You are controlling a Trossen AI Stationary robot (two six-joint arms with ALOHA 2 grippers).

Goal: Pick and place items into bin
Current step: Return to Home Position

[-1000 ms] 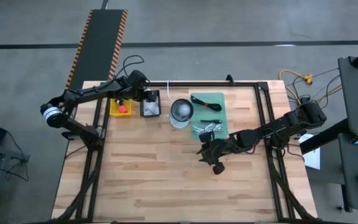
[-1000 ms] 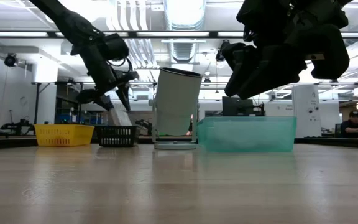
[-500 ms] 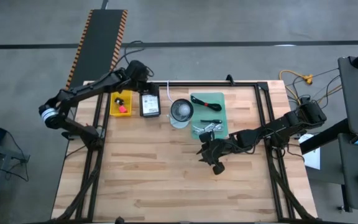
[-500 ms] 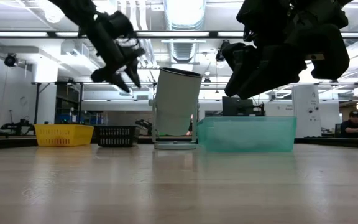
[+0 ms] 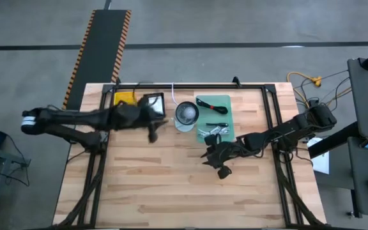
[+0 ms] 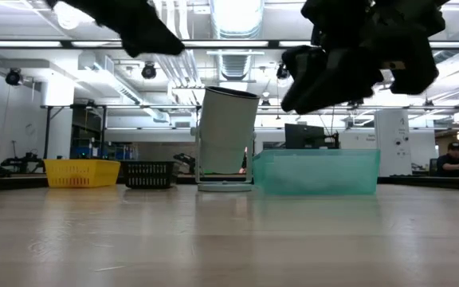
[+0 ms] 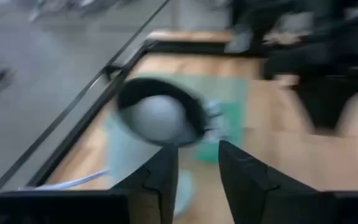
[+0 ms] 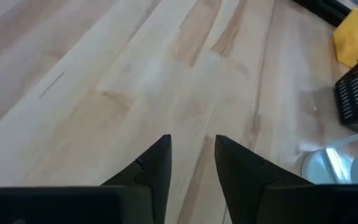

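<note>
My left gripper point(image 5: 157, 126) point(image 7: 197, 165) hangs open and empty above the table, just near of the black basket point(image 5: 154, 102) and left of the white cup point(image 5: 186, 114). My right gripper point(image 5: 211, 155) point(image 8: 192, 149) is open and empty too, over bare wood near of the green tray point(image 5: 225, 102). On the tray lie black cable and small tools point(image 5: 213, 106) and silver metal pieces point(image 5: 213, 131). Something pale shows inside the black basket. The yellow basket point(image 5: 125, 98) stands beside it; the arm hides part of it, and no red knob shows.
Black frame rails point(image 5: 270, 115) run along the table's far, left and right sides. The white cup point(image 6: 228, 137) stands upright between the baskets and the tray point(image 6: 317, 171). Bare wood point(image 5: 171, 185) fills the near half of the table.
My left gripper has left the place above the baskets at the far left. It first rose and went a little farther away, then swung toward the near edge and toward the white cup, with the whole arm now stretched level across the left side. It moves fast; its wrist view is smeared.
</note>
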